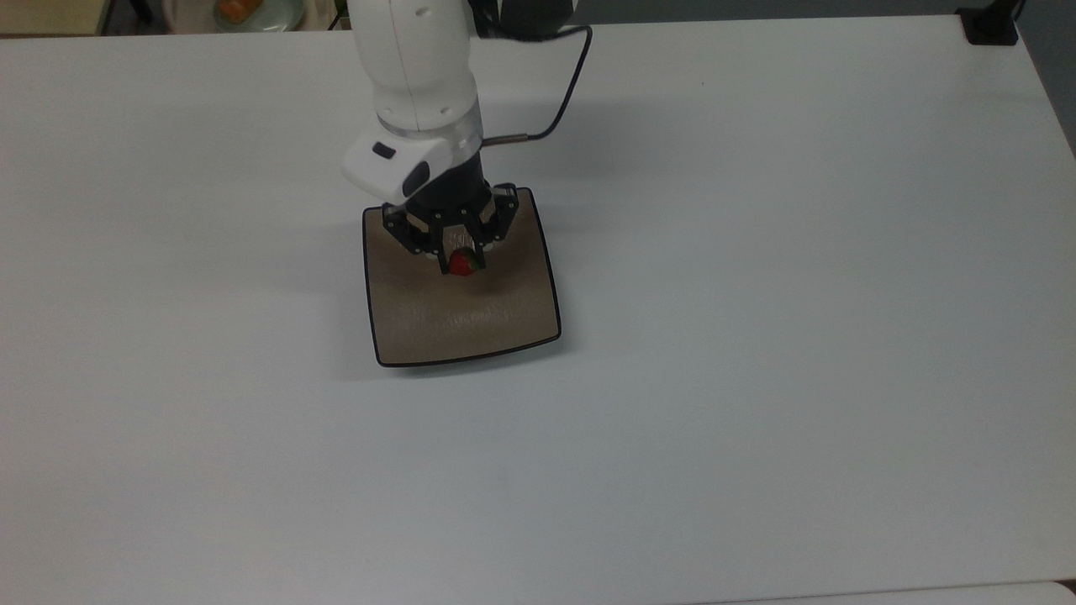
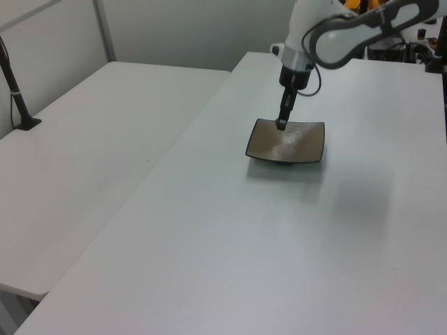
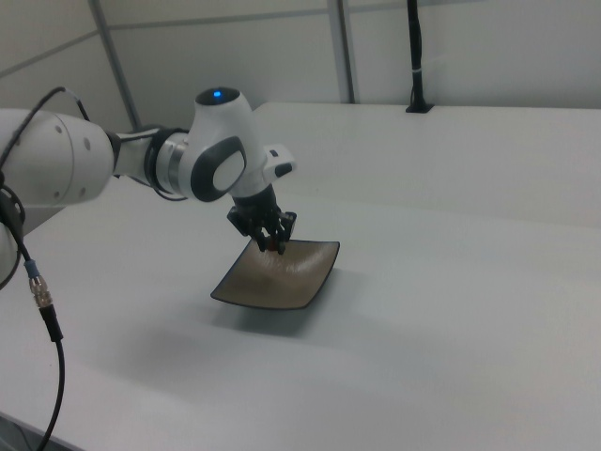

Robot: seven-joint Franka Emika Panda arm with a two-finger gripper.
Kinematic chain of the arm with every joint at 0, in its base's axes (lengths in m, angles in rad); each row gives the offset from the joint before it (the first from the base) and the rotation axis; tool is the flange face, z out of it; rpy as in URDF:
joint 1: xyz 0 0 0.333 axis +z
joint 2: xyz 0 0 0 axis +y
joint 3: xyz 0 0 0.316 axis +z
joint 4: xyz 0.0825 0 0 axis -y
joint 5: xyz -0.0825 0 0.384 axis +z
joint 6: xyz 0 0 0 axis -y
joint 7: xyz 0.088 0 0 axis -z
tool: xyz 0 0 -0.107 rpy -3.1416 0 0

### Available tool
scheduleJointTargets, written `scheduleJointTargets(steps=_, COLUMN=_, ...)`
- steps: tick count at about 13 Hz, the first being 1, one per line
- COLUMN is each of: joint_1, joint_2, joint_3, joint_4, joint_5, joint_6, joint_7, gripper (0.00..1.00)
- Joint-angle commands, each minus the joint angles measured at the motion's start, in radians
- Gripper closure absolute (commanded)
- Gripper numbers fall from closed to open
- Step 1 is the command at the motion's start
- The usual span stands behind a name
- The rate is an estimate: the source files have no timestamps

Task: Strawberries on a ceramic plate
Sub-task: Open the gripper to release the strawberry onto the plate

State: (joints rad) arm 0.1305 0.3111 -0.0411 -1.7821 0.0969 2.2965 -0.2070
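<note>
Gripper (image 1: pixel 461 262) pinching strawberry (image 1: pixel 460 264) over ceramic plate (image 1: pixel 496 323), above its middle. Releasing from height risks rolling off the rim.

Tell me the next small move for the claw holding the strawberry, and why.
Probably ease straight down a little, then open. The claw is shut on the strawberry and is already over the ceramic plate, near its middle in the top view; the berry is still held clear above the plate, so a short descent first avoids dropping it.
</note>
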Motion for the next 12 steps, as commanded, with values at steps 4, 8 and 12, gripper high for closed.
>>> scheduleJointTargets(steps=4, joint_1=0.023, joint_2=0.031, joint_3=-0.003, joint_4=-0.053, joint_5=0.004, joint_6=0.060, joint_7=0.015, gripper=0.82)
scheduleJointTargets(steps=8, joint_1=0.021, joint_2=0.039, joint_3=-0.003, joint_4=-0.057, joint_5=0.004, joint_6=0.060, joint_7=0.015, gripper=0.56)
scheduleJointTargets(steps=12, joint_1=0.020, joint_2=0.037, joint_3=-0.003, joint_4=-0.057, joint_5=0.004, joint_6=0.060, joint_7=0.014, gripper=0.09)
